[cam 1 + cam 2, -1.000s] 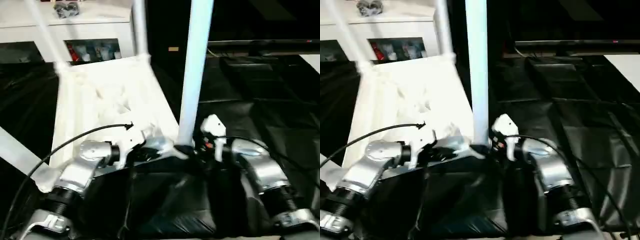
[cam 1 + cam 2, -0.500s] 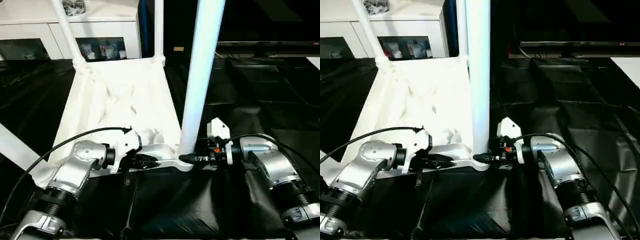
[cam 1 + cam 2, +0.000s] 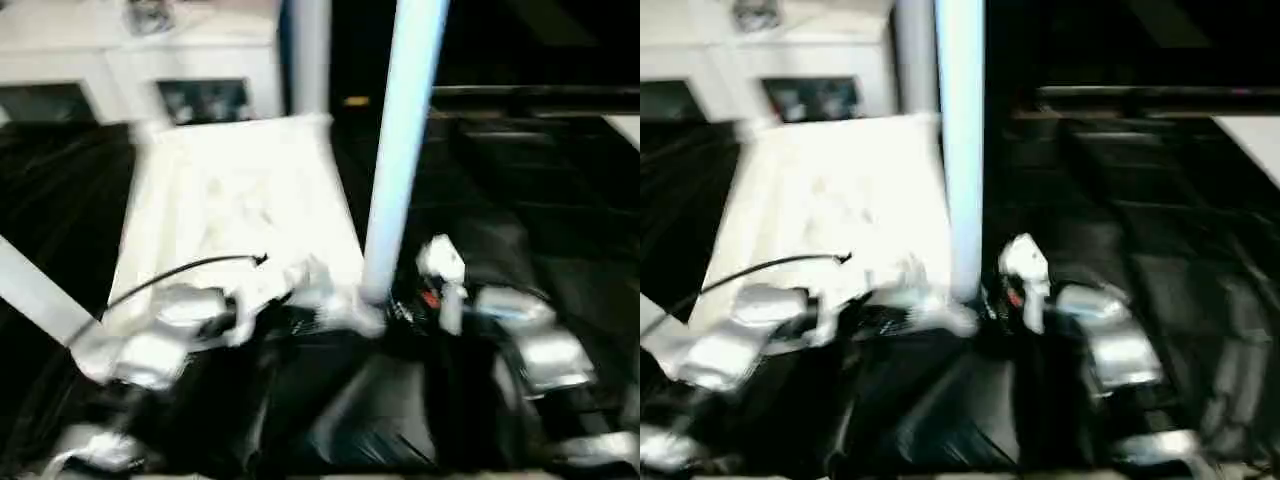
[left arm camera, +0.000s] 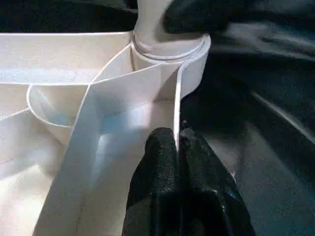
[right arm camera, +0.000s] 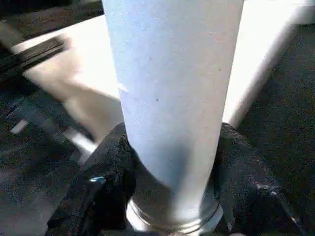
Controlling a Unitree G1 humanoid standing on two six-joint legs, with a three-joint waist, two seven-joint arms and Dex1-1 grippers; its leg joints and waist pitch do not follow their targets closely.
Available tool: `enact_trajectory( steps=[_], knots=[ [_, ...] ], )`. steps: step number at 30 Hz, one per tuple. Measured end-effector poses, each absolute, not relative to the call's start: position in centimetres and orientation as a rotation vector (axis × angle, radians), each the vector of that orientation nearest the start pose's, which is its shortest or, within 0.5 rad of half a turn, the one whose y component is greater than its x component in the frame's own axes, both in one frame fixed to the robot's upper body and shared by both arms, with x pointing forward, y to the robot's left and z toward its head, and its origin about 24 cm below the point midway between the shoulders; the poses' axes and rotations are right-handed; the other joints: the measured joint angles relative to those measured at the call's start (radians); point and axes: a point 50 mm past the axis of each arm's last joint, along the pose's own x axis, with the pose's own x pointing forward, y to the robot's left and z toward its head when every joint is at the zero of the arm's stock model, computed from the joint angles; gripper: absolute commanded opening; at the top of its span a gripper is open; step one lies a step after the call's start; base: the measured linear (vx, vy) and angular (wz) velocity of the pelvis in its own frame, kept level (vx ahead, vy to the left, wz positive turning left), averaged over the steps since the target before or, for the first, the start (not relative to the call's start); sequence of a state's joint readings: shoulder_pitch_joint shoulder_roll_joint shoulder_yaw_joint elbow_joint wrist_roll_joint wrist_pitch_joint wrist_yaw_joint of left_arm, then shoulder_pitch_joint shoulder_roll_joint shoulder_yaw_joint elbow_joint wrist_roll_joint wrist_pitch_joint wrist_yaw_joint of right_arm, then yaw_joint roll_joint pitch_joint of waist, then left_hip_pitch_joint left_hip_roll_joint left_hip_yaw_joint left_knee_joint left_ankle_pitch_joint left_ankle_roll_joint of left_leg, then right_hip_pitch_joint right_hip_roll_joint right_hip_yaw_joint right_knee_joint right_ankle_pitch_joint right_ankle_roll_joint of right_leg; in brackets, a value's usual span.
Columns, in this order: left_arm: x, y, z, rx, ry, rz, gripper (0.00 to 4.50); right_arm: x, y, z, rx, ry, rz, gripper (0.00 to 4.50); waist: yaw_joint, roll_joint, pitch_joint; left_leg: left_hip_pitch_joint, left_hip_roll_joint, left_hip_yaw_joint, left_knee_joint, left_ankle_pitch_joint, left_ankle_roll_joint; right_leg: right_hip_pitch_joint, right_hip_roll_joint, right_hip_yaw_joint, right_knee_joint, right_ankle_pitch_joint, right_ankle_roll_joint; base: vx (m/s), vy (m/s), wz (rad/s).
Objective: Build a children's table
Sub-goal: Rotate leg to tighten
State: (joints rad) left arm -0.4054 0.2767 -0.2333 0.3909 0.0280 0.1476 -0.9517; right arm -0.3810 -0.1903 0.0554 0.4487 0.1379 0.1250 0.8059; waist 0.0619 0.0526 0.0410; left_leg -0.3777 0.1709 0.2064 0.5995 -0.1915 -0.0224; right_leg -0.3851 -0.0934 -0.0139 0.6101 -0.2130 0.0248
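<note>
- Right gripper is clamped on the near leg low down, one black finger on each side of the tube, just above the collar where it enters the corner socket.
- Left gripper is pinched together on the thin side wall of the tabletop, close beside that same socket, a pad on each face of the wall.
- Tabletop lies upside down on the black sheeting, ribs up, in front of the robot; two more legs stand at its far corners, and a fourth leg shows at the near left.
- Handling, as I judge it: hollow white plastic, light and stiff, smooth enough to slip in the pads. The long leg gives leverage, so a grip low by the socket controls it best.
- Thin wall may flex if pulled hard; holding near the socket, where ribs meet, looks soundest.
</note>
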Motion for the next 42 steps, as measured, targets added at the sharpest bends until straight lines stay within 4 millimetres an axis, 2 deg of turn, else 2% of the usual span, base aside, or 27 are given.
enact_trajectory(
  steps=[4,7,8,9,15,21,27,30,36,41,42],
  knots=[
    [30.0,10.7,3.1,0.290,0.356,-1.055,0.00,31.1,-12.0,3.0,0.008,0.230,0.735,1.99,-0.013,0.006,-0.002,0.009,0.000,-0.001,-0.002,0.000,0.000,0.003,0.000,0.000,-0.002,-0.001,0.002,0.000,0.000,0.00],
    [30.5,10.0,2.9,0.287,0.356,-0.980,0.00,32.1,-10.2,3.1,-0.018,0.225,0.585,1.99,-0.032,0.012,-0.002,0.010,-0.002,-0.004,-0.005,0.000,0.000,0.002,0.000,-0.001,-0.006,-0.001,0.002,0.000,0.000,0.00],
    [30.6,9.8,2.9,0.285,0.356,-0.968,0.00,32.3,-9.9,3.1,-0.027,0.223,0.556,1.99,-0.033,0.012,-0.002,0.010,-0.003,-0.005,-0.006,0.000,0.000,0.002,0.000,-0.001,-0.009,-0.001,0.002,0.000,0.000,0.00],
    [30.7,9.8,3.0,0.286,0.355,-0.962,0.00,32.4,-9.7,3.1,-0.034,0.219,0.540,2.54,-0.033,0.012,-0.003,0.010,-0.004,-0.006,-0.009,0.000,0.000,0.002,0.000,-0.001,-0.012,-0.001,0.002,0.000,0.000,0.00],
    [30.7,9.8,3.1,0.284,0.351,-0.965,0.00,32.3,-9.6,3.2,-0.022,0.202,0.550,2.90,-0.031,0.010,-0.003,0.008,-0.006,-0.006,-0.012,0.000,0.000,0.002,0.000,0.000,-0.015,0.001,-0.001,0.000,0.000,0.00],
    [30.4,10.3,3.4,0.280,0.346,-1.012,0.00,31.9,-11.0,3.5,-0.073,0.196,0.695,3.50,-0.027,0.007,-0.001,0.006,-0.005,-0.005,-0.014,0.000,0.000,0.001,0.000,-0.001,-0.014,0.008,-0.004,0.000,0.000,0.00],
    [29.6,11.1,3.8,0.276,0.345,-1.142,0.00,31.4,-12.1,3.4,-0.152,0.228,0.846,3.50,-0.005,0.006,0.000,0.002,-0.002,-0.002,-0.015,0.000,0.000,-0.001,0.001,-0.001,-0.013,0.010,-0.007,0.009,-0.004,0.02],
    [29.3,11.9,4.1,0.283,0.346,-1.206,0.00,31.1,-12.7,3.6,-0.181,0.238,0.950,3.50,0.000,0.005,0.000,-0.009,0.000,-0.001,-0.009,0.001,0.002,-0.006,0.001,-0.002,-0.013,0.009,-0.006,0.000,0.000,0.00],
    [28.9,13.2,4.4,0.288,0.378,-1.280,0.00,30.2,-13.5,4.0,-0.181,0.274,1.167,3.50,0.006,-0.008,0.002,-0.012,0.001,0.001,-0.006,0.003,0.004,-0.008,0.000,-0.002,-0.013,0.009,-0.007,0.000,0.000,0.00],
    [28.5,13.7,4.5,0.279,0.406,-1.350,0.00,29.4,-14.2,4.4,-0.176,0.327,1.328,3.50,0.025,-0.015,0.003,-0.012,0.001,0.002,-0.003,0.001,0.001,-0.008,0.000,-0.001,-0.011,0.009,-0.007,0.000,0.000,0.00],
    [28.5,13.7,4.5,0.277,0.408,-1.356,0.00,29.3,-14.2,4.4,-0.170,0.330,1.340,3.36,0.027,-0.015,0.003,-0.012,0.001,0.003,-0.003,0.001,0.001,-0.009,0.000,-0.001,-0.011,0.009,-0.007,0.000,0.000,0.00]
  ],
)
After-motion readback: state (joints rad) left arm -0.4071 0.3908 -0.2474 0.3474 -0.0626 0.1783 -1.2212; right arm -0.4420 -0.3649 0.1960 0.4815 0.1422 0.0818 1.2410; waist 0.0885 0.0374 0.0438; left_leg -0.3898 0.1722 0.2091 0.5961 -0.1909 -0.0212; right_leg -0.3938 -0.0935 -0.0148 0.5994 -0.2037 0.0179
